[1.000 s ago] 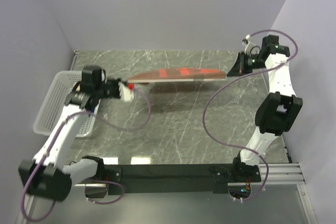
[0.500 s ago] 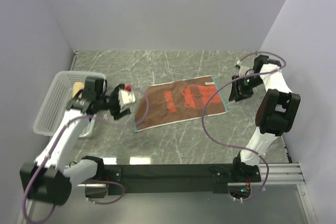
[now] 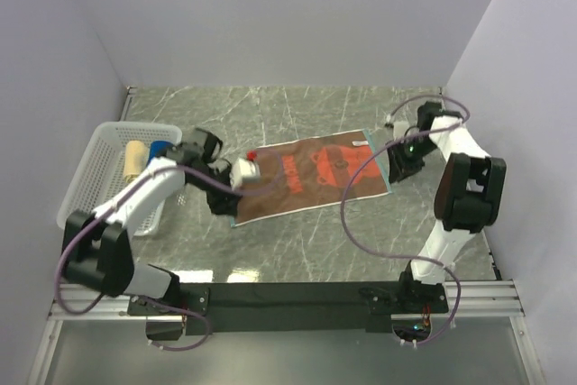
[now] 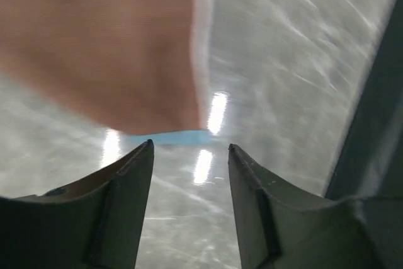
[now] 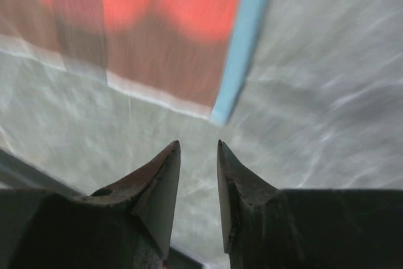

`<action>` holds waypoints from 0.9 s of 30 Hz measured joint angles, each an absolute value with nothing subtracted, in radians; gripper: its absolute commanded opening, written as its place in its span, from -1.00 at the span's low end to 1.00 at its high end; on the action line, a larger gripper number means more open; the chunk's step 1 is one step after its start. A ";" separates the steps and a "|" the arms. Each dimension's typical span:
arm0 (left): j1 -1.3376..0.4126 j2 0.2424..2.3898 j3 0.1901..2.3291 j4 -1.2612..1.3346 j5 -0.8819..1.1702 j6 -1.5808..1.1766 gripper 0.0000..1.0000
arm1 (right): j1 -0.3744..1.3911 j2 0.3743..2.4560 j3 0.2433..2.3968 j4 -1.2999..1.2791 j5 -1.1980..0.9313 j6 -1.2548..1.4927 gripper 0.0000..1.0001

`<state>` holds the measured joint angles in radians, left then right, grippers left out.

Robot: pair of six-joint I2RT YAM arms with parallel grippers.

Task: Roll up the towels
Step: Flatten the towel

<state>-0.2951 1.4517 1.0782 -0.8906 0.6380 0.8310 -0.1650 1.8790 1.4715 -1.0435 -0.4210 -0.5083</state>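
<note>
The brown towel [image 3: 311, 178] with orange-red print and teal edging lies spread flat on the marble table. My left gripper [image 3: 224, 204] is open and empty, just off the towel's near left edge. In the left wrist view the towel's corner [image 4: 107, 48] lies just beyond the gripper [image 4: 189, 149]. My right gripper [image 3: 397, 169] is open a little and empty by the towel's right edge. In the right wrist view the towel's teal-edged corner [image 5: 157, 29] lies just ahead of the gripper [image 5: 198, 146]. A beige towel [image 3: 135, 158] and a blue towel [image 3: 160, 148] sit rolled in the basket.
A white lattice basket [image 3: 86, 196] stands at the left edge of the table, beside my left arm. Grey walls close in the back and both sides. Purple cables hang from both arms, the right one looping over the towel's right part.
One second ago both grippers held the towel stretched in the air. They have let go; it now lies flat, and both grippers have come down beside its corners.
</note>
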 measured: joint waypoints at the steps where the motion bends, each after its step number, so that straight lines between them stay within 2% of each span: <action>1: -0.337 1.405 1.031 -0.892 0.617 0.846 0.18 | -0.156 1.839 1.402 -1.032 -0.406 -0.545 -0.18; 4: -0.427 1.321 0.935 -0.883 0.574 0.871 0.16 | -0.124 1.711 1.242 -1.011 -0.356 -0.638 -0.13; 8: -0.433 1.329 0.883 -0.853 0.523 0.878 0.20 | -0.069 1.583 1.134 -0.925 -0.280 -0.748 -0.03; 16: -0.431 1.328 0.855 -0.772 0.472 0.882 0.23 | 0.046 1.694 1.129 -0.791 -0.169 -0.788 0.12; 19: -0.430 1.301 0.831 -0.758 0.473 0.909 0.32 | 0.048 1.749 1.129 -0.773 -0.139 -0.802 0.14; 24: -0.430 1.288 0.804 -0.746 0.475 0.937 0.35 | 0.054 1.790 1.129 -0.763 -0.107 -0.825 0.11; 27: -0.430 1.323 0.804 -0.725 0.477 0.938 0.32 | 0.061 1.811 1.138 -0.764 -0.094 -0.831 -0.17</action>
